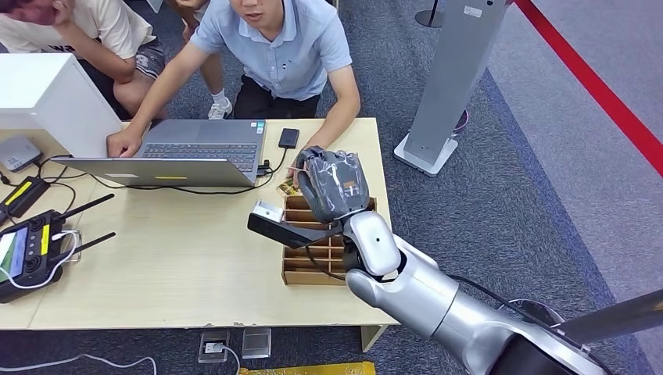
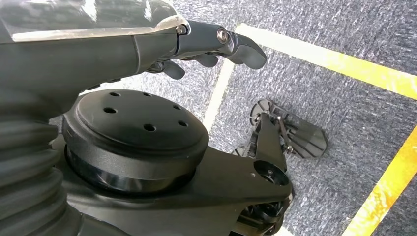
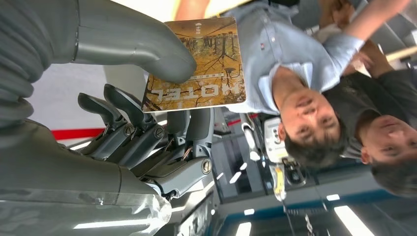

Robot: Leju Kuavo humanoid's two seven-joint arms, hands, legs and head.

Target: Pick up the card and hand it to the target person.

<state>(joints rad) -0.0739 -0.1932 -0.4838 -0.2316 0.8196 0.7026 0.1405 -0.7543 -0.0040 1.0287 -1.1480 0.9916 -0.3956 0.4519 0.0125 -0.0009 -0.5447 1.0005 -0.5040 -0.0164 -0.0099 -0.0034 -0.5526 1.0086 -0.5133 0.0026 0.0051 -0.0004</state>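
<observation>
A: Start at the left. What's on the table [image 1: 180,266]?

B: A black remote with antennas [image 1: 35,246] at the far left edge, then an open laptop [image 1: 188,152] with a person's hand [image 1: 123,143] on it, a small black box just beside the laptop, and a brown wooden tray with slots [image 1: 309,250] under the robot's raised right arm.

A: And the left hand [image 2: 216,46]?

B: It hangs over grey carpet with yellow lines. Its fingers are loosely curled and apart, with nothing in them.

A: The right hand [image 1: 335,185]?

B: Lifted above the far end of the tray, toward the person in the light blue shirt [image 1: 285,47]. The wrist view shows the card [image 3: 196,66] pinched between the thick thumb on its printed face and the dark fingers [image 3: 147,128] behind it.

A: How will that card handle?

B: I'd judge it light, thin, stiff and rather slick, like a hotel key card. The hold is at one side, so most of the card sticks out free; that leaves the person room to take the far side.

A: Which way does it point?

B: Its long axis runs crosswise to the thumb. Its printed face is toward the wrist camera. In the head view the hand hides most of it, so I can't tell its tilt against the table.
</observation>
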